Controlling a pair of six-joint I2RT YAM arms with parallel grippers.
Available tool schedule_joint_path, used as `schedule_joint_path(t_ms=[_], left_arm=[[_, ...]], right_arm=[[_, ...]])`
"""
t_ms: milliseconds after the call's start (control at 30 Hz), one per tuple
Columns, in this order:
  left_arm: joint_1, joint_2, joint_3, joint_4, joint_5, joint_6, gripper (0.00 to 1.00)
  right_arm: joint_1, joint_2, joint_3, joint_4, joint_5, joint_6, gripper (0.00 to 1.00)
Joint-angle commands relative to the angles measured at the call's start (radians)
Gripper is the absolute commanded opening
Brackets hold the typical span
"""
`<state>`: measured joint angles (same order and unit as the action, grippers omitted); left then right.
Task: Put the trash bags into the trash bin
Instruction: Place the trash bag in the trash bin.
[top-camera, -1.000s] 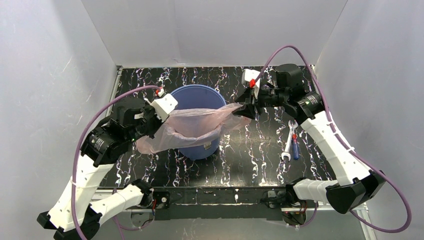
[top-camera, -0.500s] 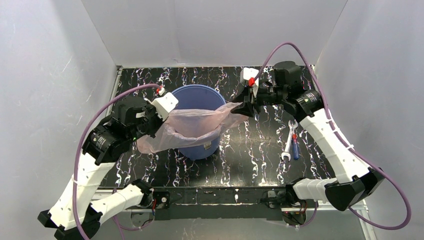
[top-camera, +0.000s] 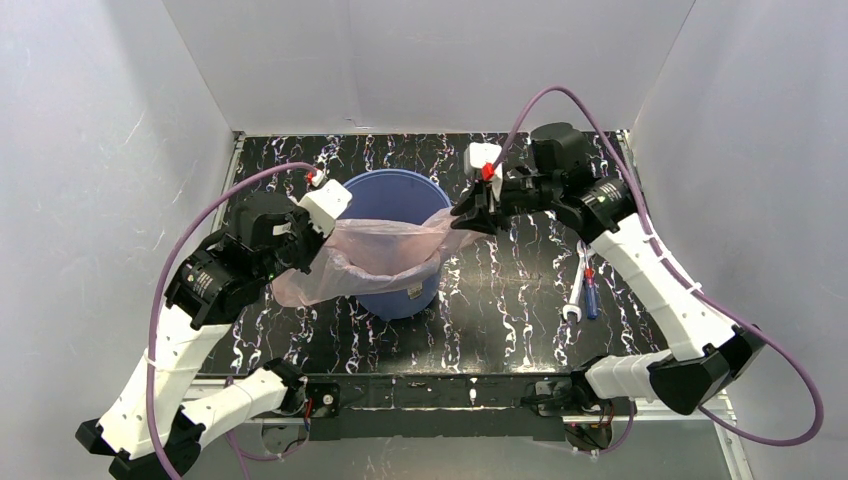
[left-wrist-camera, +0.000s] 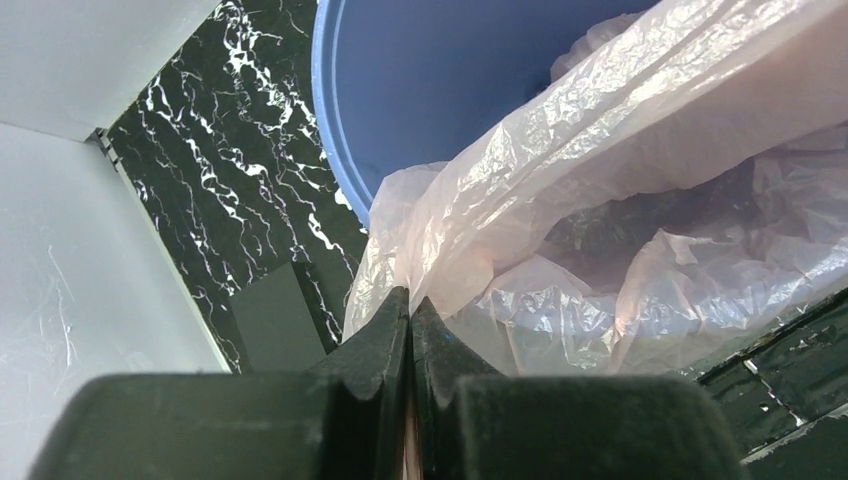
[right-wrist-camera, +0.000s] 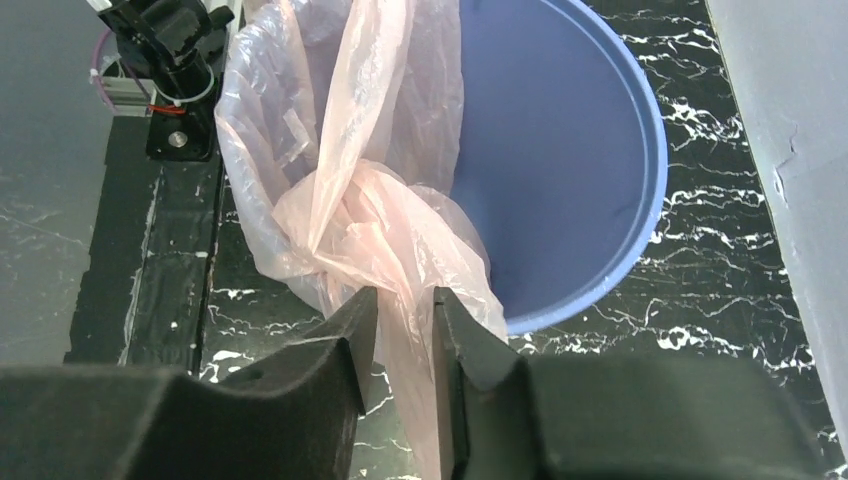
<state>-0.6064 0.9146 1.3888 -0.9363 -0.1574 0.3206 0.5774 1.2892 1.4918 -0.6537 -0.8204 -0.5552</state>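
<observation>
The blue trash bin (top-camera: 392, 195) stands at the table's middle left. The pale-pink trash bag (top-camera: 385, 255) is stretched across its near half and hangs over the near-left rim. My left gripper (top-camera: 316, 238) is shut on the bag's left edge beside the bin; in the left wrist view its jaws (left-wrist-camera: 410, 302) pinch the film, with the bag (left-wrist-camera: 600, 150) and the bin (left-wrist-camera: 430, 80) ahead. My right gripper (top-camera: 468, 214) is closing on the bag's right end at the bin's right rim; the right wrist view (right-wrist-camera: 405, 300) shows twisted bag (right-wrist-camera: 340, 150) between the jaws above the bin (right-wrist-camera: 560, 150).
A silver wrench (top-camera: 577, 285) and a red-and-blue screwdriver (top-camera: 591, 290) lie on the black marbled table (top-camera: 500, 300) to the right. White walls enclose the back and both sides. The arm bases sit along the near edge.
My right gripper has moved left toward the bin with the bag's right end, slackening the stretch. My left gripper has barely moved.
</observation>
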Motion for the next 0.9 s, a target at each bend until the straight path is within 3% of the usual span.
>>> schedule_joint_path(t_ms=[0,67,267,567,667,867], left_arm=[[-0.005,-0.006,0.029,-0.009,-0.053,-0.045,0.00],[-0.004,-0.008,0.031,-0.007,-0.060,-0.053,0.00],[-0.004,-0.002,0.042,-0.013,-0.082,-0.068,0.00],[0.000,-0.008,0.025,-0.009,-0.131,-0.091,0.00],[0.000,0.007,0.023,0.000,-0.122,-0.098,0.00],[0.019,0.037,0.041,0.022,-0.102,-0.094,0.00]], right_arm=[[0.039,0.021,0.074,-0.015,0.039,-0.041,0.31],[0.039,0.019,0.074,-0.003,0.065,-0.038,0.27],[0.039,0.012,0.094,0.018,0.157,0.009,0.01],[0.039,-0.023,0.119,-0.161,0.399,0.042,0.01],[0.039,-0.009,0.150,-0.216,0.392,0.056,0.01],[0.039,0.027,0.177,-0.138,0.354,0.178,0.01]])
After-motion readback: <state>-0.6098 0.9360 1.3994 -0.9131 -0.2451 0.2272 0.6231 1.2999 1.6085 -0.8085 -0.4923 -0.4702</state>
